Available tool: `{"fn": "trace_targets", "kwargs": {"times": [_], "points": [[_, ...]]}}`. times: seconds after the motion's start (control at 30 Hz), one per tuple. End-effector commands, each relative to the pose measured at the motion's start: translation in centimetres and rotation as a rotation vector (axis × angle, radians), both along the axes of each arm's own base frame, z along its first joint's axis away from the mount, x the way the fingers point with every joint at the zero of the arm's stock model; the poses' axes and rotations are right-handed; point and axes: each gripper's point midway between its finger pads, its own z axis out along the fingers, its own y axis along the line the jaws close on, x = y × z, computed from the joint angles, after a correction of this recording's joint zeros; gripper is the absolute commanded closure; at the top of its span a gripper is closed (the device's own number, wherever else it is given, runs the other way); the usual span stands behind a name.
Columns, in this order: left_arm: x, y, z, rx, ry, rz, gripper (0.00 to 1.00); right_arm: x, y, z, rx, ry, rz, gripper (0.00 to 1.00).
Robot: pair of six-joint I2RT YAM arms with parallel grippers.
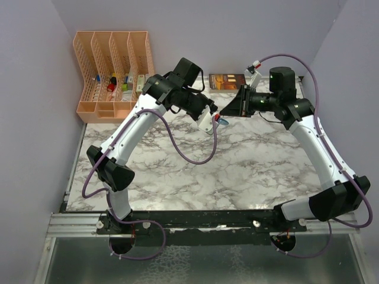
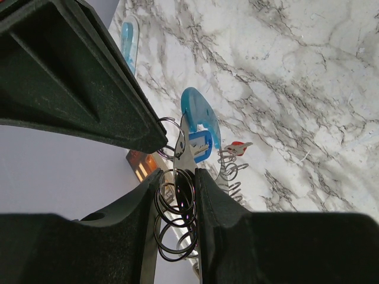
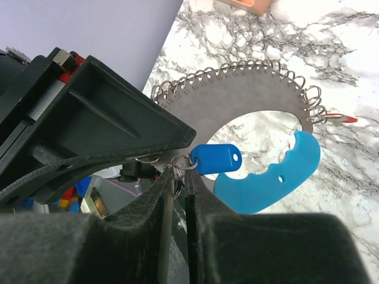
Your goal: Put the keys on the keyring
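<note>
Keyring (image 3: pixel 237 97): a grey metal arc edged with wire loops and carrying a light-blue strap (image 3: pixel 272 177). It is held above the worktop (image 3: pixel 355 53), between the two arms.

The left end effector (image 2: pixel 177 184) is pressed together on the loops at one end of the arc; wire coils show between its fingers in the left wrist view. The right end effector (image 3: pixel 176 184) is pinched on the small ring (image 3: pixel 176 171) of the dark-blue key (image 3: pixel 216 160). The red key (image 3: pixel 340 118) sits at the far end of the arc, apparently hanging from a loop there.

Governing relation: in the right wrist view, the dark-blue key extends to the right of the fingertips with its long axis roughly level. Its tag lies against or just in front of the strap; which of the two cannot be resolved. The nearest arc loops lie just above the small ring, close beside the left end effector. The right arm carries the key and is the working arm. The left arm serves as the fixture.

Judgement: one key appears fitted and one remains. The next move calls for a short travel of the small ring up onto an arc loop.

Risk: the ring may slip from the pinch, or the tag may snag on the strap.
</note>
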Motion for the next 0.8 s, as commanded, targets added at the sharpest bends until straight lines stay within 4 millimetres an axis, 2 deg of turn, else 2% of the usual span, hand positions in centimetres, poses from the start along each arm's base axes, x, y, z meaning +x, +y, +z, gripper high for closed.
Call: {"fn": "trace_targets", "kwargs": {"times": [0.0, 0.07, 0.1, 0.3, 0.77], "points": [[0.0, -0.3, 2.2, -0.039, -0.081, -0.016, 1.00, 0.0, 0.2, 0.4, 0.022, -0.015, 0.024, 0.90], [0.0, -0.3, 2.3, -0.040, -0.084, -0.013, 1.00, 0.1, 0.2, 0.5, 0.022, -0.019, 0.020, 0.98], [0.1, -0.3, 2.2, -0.039, -0.085, -0.009, 1.00, 0.2, 0.2, 0.5, 0.019, -0.023, 0.013, 0.99], [1.3, -0.5, 1.7, -0.045, -0.044, 0.075, 1.00, 0.5, -0.8, 1.9, 0.010, -0.106, -0.072, 0.99], [1.5, -1.5, 1.4, -0.087, 0.101, 0.157, 1.00, 1.2, -4.0, 3.3, 0.004, -0.161, -0.351, 0.99]]}}
